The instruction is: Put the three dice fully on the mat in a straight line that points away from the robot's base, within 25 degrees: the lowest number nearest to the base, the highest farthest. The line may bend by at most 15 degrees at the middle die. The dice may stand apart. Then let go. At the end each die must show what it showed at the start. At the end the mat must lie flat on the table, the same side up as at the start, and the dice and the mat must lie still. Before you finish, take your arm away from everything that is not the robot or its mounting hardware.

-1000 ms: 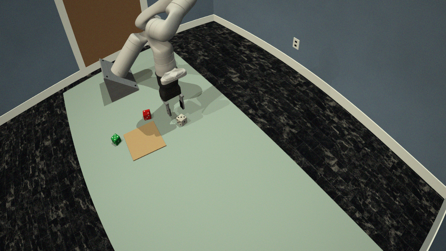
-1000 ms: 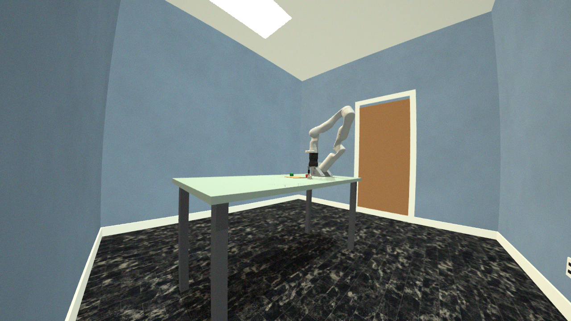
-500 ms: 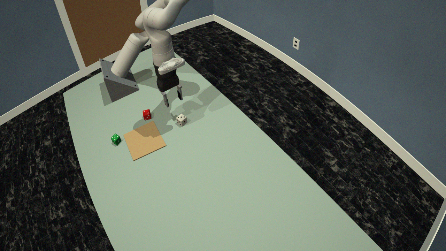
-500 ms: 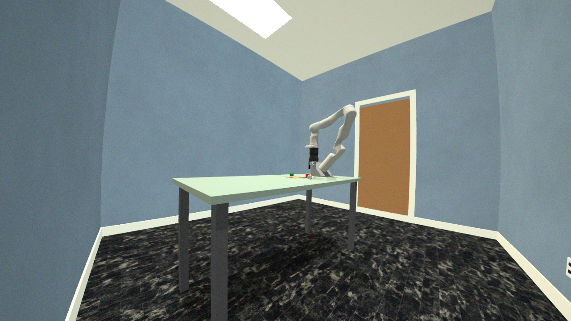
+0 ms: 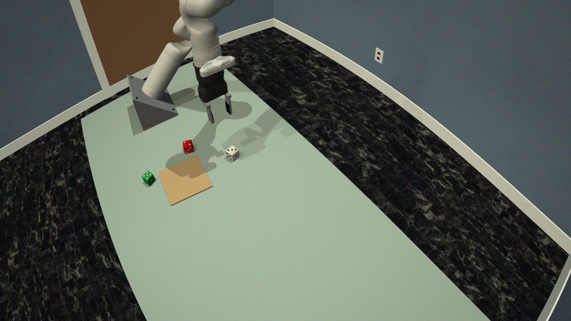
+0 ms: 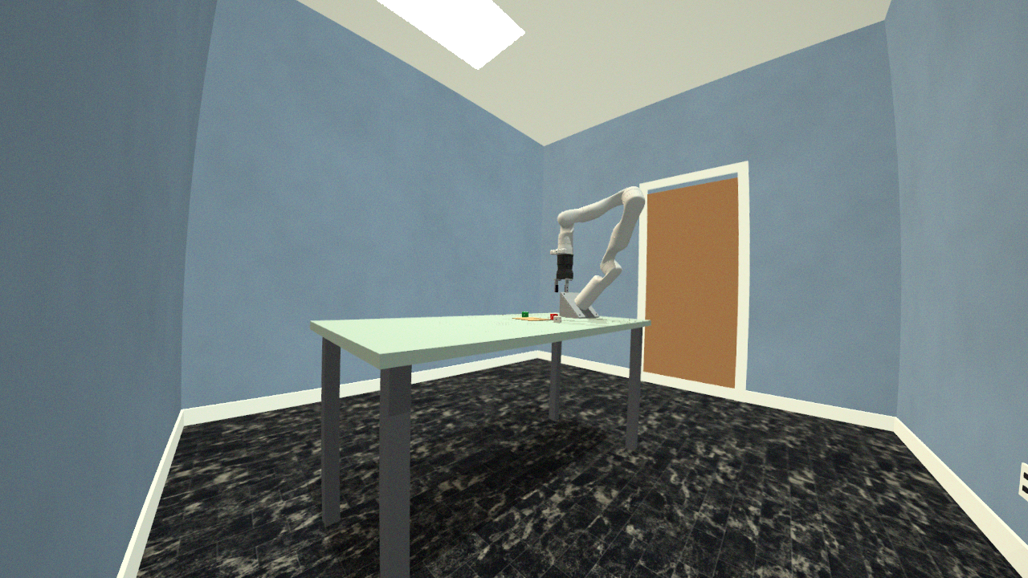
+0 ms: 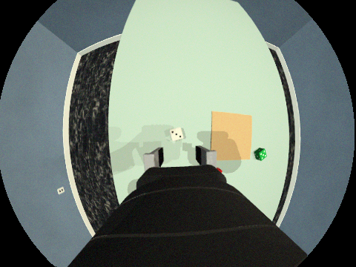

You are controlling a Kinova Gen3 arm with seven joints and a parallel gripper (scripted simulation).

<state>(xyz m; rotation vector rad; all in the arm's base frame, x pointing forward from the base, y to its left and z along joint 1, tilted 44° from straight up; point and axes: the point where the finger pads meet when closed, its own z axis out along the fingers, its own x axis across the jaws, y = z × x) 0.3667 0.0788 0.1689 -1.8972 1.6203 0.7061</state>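
A tan square mat (image 5: pixel 185 179) lies flat on the pale green table. A red die (image 5: pixel 188 146) stands just beyond the mat's far corner, toward the robot base. A green die (image 5: pixel 148 178) stands off the mat's left edge. A white die (image 5: pixel 232 152) stands to the right of the mat. No die is on the mat. My gripper (image 5: pixel 219 110) is open and empty, raised well above the table between the red and white dice. In the wrist view my gripper (image 7: pixel 179 153) has the white die (image 7: pixel 176 135) just ahead, the mat (image 7: pixel 231 135) and the green die (image 7: pixel 260 154) to the right.
The grey wedge-shaped arm base (image 5: pixel 149 103) stands at the table's far left end. The table's right edge runs well away from the white die. In the exterior view the arm (image 6: pixel 600 241) stands at the far end of the table.
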